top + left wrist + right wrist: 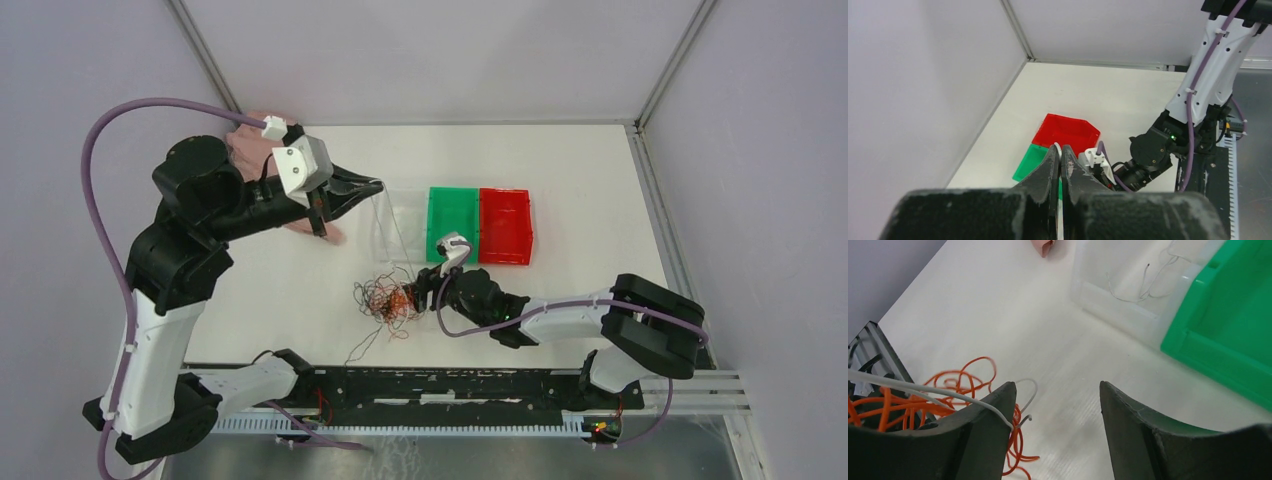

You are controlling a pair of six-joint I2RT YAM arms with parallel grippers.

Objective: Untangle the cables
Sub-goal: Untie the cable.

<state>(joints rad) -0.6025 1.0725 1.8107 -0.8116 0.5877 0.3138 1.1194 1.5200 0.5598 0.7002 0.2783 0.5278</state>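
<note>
Orange tangled cables (388,300) lie near the middle, just left of my right gripper (1055,390), which is wide and holds nothing, so if my left gripper (377,184), pinched on one thin white wire (398,232), pulls up, the whole wad may come too.

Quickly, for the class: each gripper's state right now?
Left gripper: closed, apparently pinching a thin whitish cable.
Right gripper: open, holding nothing, beside the orange cables.
</note>
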